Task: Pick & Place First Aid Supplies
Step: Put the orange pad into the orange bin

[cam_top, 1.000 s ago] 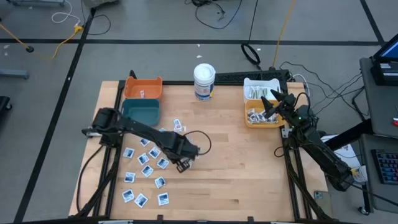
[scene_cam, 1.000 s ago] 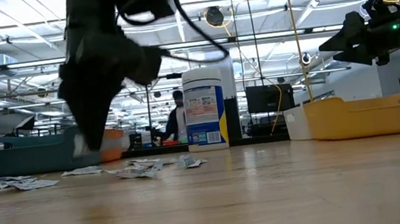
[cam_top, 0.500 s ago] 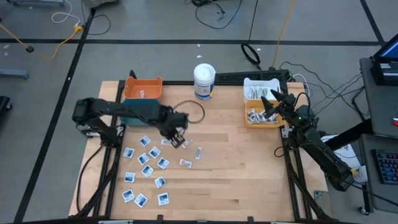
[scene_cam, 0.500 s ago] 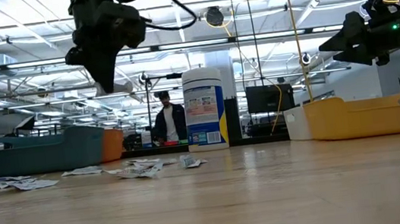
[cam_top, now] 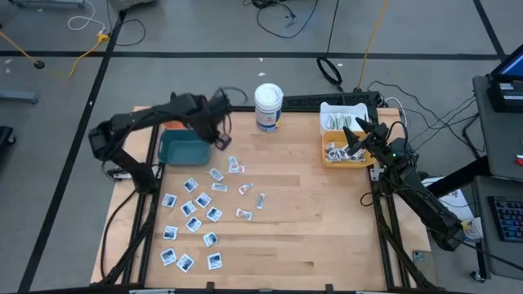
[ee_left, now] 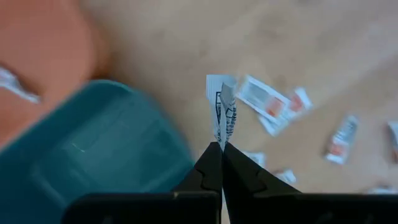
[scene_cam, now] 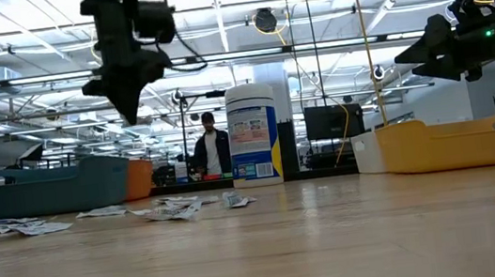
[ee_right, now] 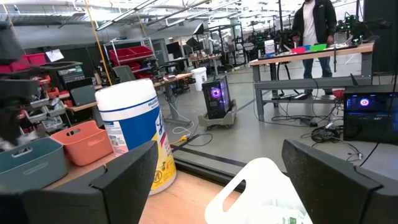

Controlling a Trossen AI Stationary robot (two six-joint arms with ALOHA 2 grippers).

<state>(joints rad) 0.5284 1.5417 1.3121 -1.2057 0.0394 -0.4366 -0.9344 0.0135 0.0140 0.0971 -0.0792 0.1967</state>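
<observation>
Carrying a packet (ee_left: 222, 115) pinched in pressed-together jaws, the left gripper (cam_top: 219, 131) hangs just beside the teal bin (cam_top: 183, 148). Released early, it might flutter outside. The right gripper (cam_top: 357, 133), jaws spread, waits far across the bench.

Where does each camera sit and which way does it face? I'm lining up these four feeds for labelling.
High view: overhead, slanting down; both arms, left end effector by the teal bin, right end effector over the yellow bin.
Low view: table height, level into the room; both arms overhead.
Left wrist view: looks down past shut fingers pinching a white packet.
Right wrist view: looks across past open fingers at the white tub.
Shared: the tub appears in high, low and right wrist views.
</observation>
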